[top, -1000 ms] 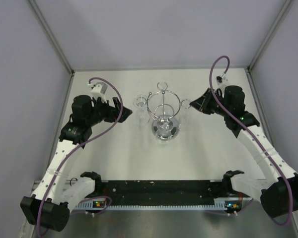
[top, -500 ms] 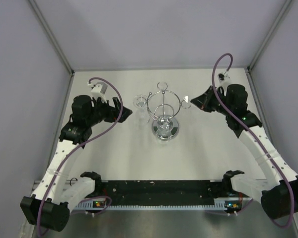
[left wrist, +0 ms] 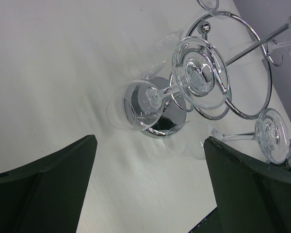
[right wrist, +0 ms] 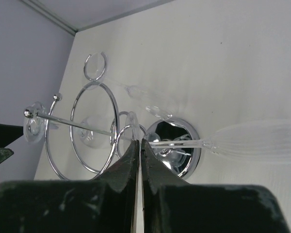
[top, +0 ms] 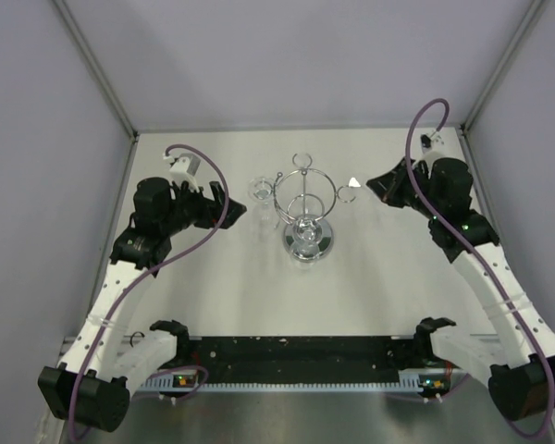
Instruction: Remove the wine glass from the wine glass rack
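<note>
Table (top: 222,305): R end effector (right wrist: 138,143) gripping wine glass (right wrist: 250,141), moved right fm rack (top: 307,242).

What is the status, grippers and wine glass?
Left gripper open, facing a hung glass. Right gripper shut on the wine glass, at its foot, beside the rack. No obstacle seen.

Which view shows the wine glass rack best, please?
The right wrist view: the wine glass rack shows side-on, base, post and hoop together. The top external view shows it small from above; the left wrist view crops its edges.
</note>
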Motion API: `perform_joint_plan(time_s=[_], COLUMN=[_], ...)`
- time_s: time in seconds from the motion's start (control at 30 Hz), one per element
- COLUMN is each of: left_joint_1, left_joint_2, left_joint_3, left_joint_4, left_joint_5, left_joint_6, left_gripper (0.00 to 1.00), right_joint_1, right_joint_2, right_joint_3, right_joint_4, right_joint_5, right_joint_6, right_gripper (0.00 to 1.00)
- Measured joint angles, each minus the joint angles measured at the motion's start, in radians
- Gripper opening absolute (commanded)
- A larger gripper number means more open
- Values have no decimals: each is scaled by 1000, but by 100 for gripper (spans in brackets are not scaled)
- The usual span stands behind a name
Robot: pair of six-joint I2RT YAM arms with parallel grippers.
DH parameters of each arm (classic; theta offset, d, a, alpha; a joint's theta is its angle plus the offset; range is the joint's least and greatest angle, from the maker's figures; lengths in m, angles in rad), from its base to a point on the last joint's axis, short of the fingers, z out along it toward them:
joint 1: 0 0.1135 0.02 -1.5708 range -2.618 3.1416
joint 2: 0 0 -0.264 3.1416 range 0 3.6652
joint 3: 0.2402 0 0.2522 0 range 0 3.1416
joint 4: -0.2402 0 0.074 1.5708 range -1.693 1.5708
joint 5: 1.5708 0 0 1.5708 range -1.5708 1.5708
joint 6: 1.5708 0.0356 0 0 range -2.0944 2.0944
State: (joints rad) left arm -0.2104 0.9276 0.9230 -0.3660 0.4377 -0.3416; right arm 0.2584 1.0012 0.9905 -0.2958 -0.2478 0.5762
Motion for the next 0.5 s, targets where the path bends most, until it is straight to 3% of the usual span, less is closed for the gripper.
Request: perform_joint_plan(time_s=[0.3, 0.5], left_joint_1=[0, 0], left_joint_2=[-31, -19], left_joint_3=[3, 113], left_joint_4=[-3, -49], left_joint_5=[0, 108], left_joint_6=[-27, -103], left_gripper=[98, 98], right_joint_1=[0, 0], right_joint_2=[-83, -129], right_joint_3=[141, 264], right_joint_4=[-124, -192], right_joint_5=[47, -54], right_joint_6=[-114, -215], right_gripper=[0, 0])
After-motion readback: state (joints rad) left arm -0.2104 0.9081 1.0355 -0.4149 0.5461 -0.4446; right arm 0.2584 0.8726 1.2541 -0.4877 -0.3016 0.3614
